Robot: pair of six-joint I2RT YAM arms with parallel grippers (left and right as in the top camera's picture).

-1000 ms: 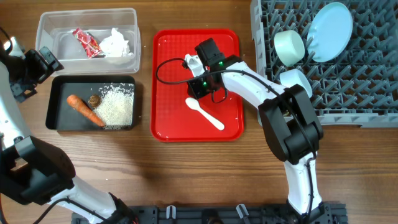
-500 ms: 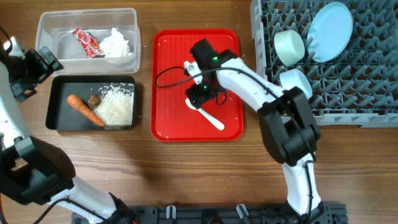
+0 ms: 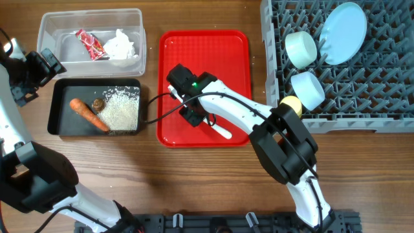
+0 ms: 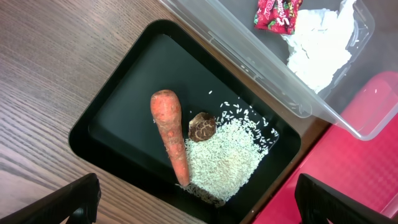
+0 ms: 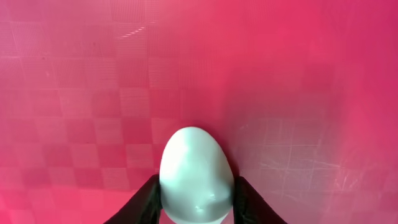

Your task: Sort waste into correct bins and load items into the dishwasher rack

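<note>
Spoon retrieval under way on the red tray (image 3: 213,52). The right gripper (image 5: 196,186) stood low over the tray's front left part, its fingers (image 5: 142,202) pressed against both sides of the bowl of the white plastic spoon (image 3: 223,131). The handle lay out toward the tray's front right corner. Whether the spoon was clear of the tray could not be told.

The left gripper (image 4: 198,186) hung released above the black tray (image 3: 61,87), jaws wide apart and grasping nothing.

In the black tray lay the carrot (image 3: 88,113), the brown morsel (image 3: 98,103) touching its side, and the rice (image 3: 121,110) heaped toward the right end. The clear tub (image 3: 52,26), just behind, contained the red wrapper (image 3: 89,44) and the crumpled tissue (image 3: 121,45).

The dishwasher rack (image 3: 362,97) stood at the desk's (image 3: 194,188) right, carrying the light-blue plate (image 3: 344,32) on edge, the pale-green bowl (image 3: 301,48) and the light-blue bowl (image 3: 308,89). The yellow cup (image 3: 292,105) showed at its front left, partly hidden by the right arm.
</note>
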